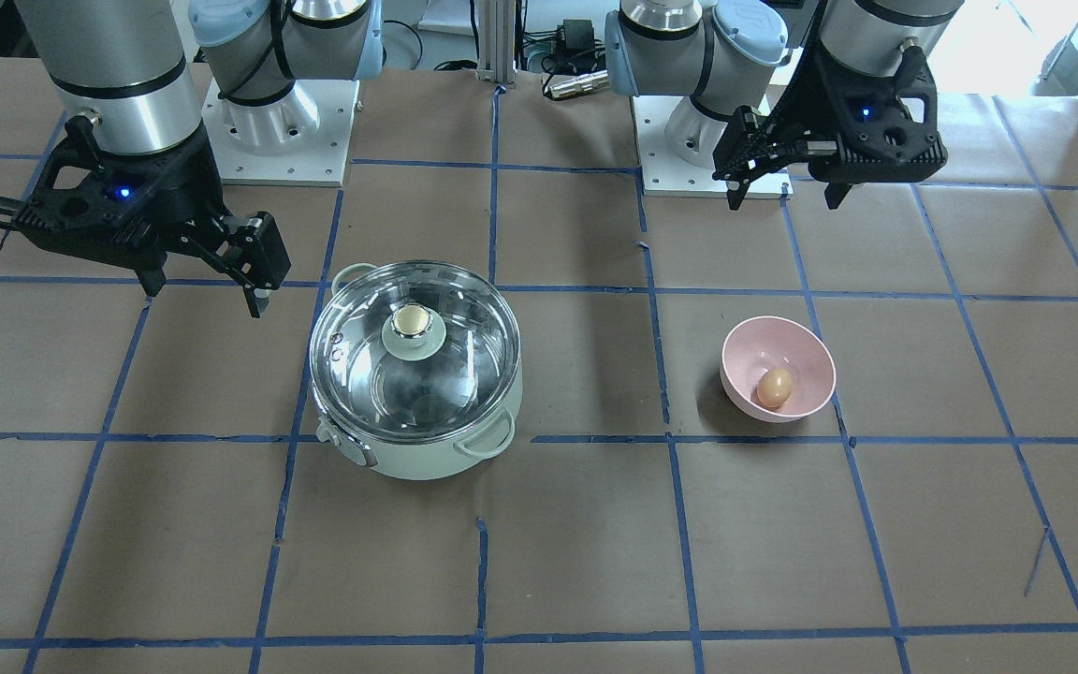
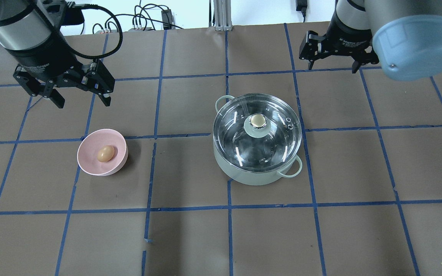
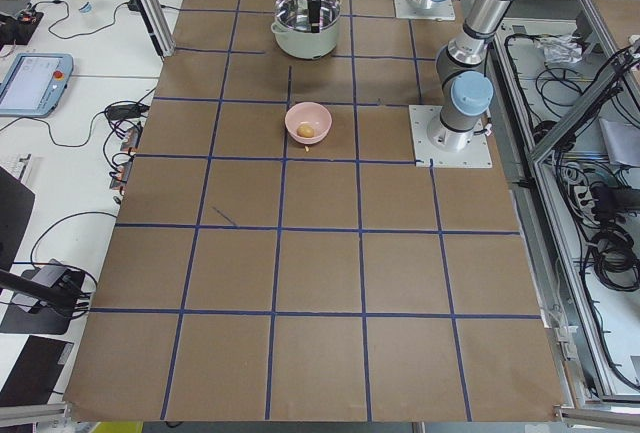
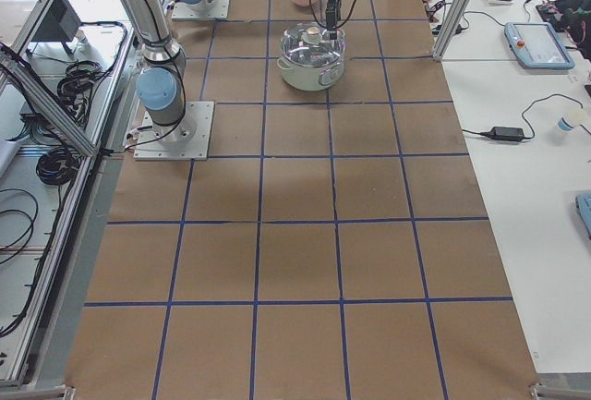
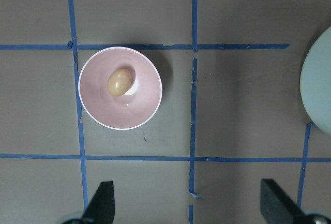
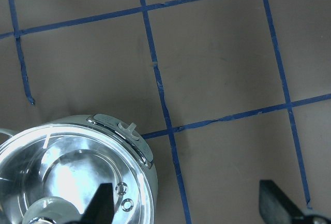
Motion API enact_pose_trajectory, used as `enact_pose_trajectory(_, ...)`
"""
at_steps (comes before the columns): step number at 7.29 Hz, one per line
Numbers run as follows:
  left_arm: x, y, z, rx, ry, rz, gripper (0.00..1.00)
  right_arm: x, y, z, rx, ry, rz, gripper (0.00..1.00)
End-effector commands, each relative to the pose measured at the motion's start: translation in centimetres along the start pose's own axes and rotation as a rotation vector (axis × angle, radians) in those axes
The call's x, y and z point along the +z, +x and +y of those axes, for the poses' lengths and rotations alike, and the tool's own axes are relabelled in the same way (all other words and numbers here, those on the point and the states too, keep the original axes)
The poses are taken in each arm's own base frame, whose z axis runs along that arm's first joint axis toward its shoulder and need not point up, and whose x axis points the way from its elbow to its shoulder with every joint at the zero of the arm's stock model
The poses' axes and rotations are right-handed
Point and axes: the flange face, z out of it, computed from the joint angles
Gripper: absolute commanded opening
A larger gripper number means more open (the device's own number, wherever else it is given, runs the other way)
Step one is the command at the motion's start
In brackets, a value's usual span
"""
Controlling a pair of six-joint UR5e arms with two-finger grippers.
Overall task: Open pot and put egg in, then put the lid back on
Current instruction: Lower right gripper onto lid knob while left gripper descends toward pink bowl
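Left pincer [image 2: 83, 100] and right pincer [image 2: 332, 68] both stand wide open, and neither of them has hold of anything. The table [image 2: 190, 237] is covered with brown paper, and blue tape lines [image 2: 228, 207] divide it into squares. Some cables [image 2: 140, 23] lie behind its far edge. Each of the two arms hangs above the table with its pincer pointing down. The left one is near the bowl [image 2: 90, 168] and the right one near the pot [image 2: 259, 176], and they touch nothing. I count one mint-green pot, and one glass lid [image 2: 236, 145] sits closed on it. One pink bowl stands well apart from the pot. One brown egg [image 2: 105, 153] lies inside this bowl.
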Motion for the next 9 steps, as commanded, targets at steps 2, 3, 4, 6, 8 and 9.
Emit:
enact_pose_trajectory(2,0.3,0.0,0.1,0.007,-0.006,0.000,1.00,0.2,0.0,0.0,0.000,-0.003,0.002,1.00)
enact_pose_trajectory(3,0.3,0.0,0.2,0.018,-0.005,-0.003,1.00,0.2,0.0,0.0,0.000,-0.003,0.000,1.00)
enact_pose_trajectory(4,0.4,-0.1,0.3,0.021,-0.008,-0.011,1.00,0.5,-0.1,0.0,-0.002,-0.009,0.002,1.00)
enact_pose_trajectory(6,2.3,-0.5,-0.4,0.048,0.001,-0.002,1.00,2.1,-1.8,1.0,0.045,-0.045,-0.025,1.00)
enact_pose_trajectory(8,5.4,-1.6,-1.5,0.288,0.032,-0.014,1.00,3.0,-5.5,3.6,0.030,-0.075,-0.050,1.00)
enact_pose_trajectory(9,7.1,-4.1,-2.3,0.301,0.002,-0.004,1.00,3.6,-7.6,4.8,0.043,-0.104,-0.069,1.00)
